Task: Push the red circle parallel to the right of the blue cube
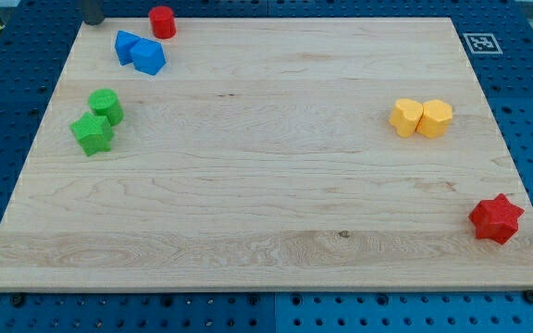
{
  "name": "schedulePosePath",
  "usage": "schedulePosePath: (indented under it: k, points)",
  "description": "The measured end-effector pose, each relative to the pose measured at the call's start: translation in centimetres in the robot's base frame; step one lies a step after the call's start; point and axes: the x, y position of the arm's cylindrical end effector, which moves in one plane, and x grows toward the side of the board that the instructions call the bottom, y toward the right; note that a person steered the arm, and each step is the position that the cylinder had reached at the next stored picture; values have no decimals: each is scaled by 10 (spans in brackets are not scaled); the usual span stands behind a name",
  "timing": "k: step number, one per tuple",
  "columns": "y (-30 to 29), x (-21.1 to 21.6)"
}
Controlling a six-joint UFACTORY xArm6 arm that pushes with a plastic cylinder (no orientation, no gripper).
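My tip sat at the tabletop's top-left edge, its rod cut off by the frame; no end effector showed, so I couldn't judge grip. The red circle stood just right of it, above the two touching blue blocks, whose shapes I couldn't separate.

Taking the red circle as landmark: it sits at the wooden board's top edge, with the two blue blocks just below and left, crowding that side. What seems to be the tip stands further left. Rightward, bare wood runs open. The green blocks, yellow blocks and red star lie well away.
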Motion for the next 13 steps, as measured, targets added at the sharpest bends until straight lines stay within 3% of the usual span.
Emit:
schedulePosePath:
  k: [10,13]
  points:
    - [142,0]
    - [179,45]
